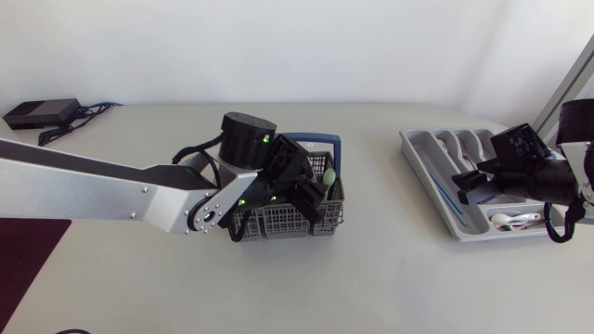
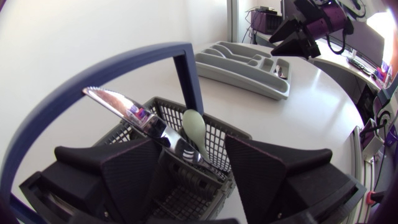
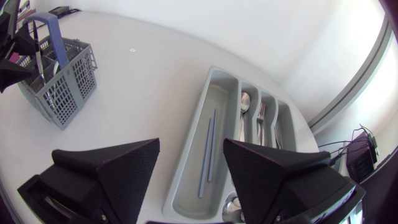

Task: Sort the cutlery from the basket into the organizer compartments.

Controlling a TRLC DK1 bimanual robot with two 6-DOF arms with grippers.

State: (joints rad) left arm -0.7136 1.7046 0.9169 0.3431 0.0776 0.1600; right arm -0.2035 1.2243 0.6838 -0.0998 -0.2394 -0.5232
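Pale tabletop (image 1: 371, 278) holds the grey basket (image 1: 278, 223). The left gripper (image 2: 191, 149) hangs spread-fingered over it, with a knife (image 2: 124, 111) and a green spoon (image 2: 194, 127) standing between its fingers. Closing could pinch both or tip the basket. The right gripper (image 3: 191, 149), gaping and empty, hovers well apart from the basket, over the organizer (image 1: 418, 153).

Pale table (image 1: 371, 278), evenly lit, black box (image 1: 42, 113) with cables (image 1: 93, 109) at its far left corner

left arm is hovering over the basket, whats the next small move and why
Probably ease the left gripper down a little and close on the knife. Its fingers stand open over the basket, the knife's blade slants up between them next to a green spoon, and neither is gripped yet.
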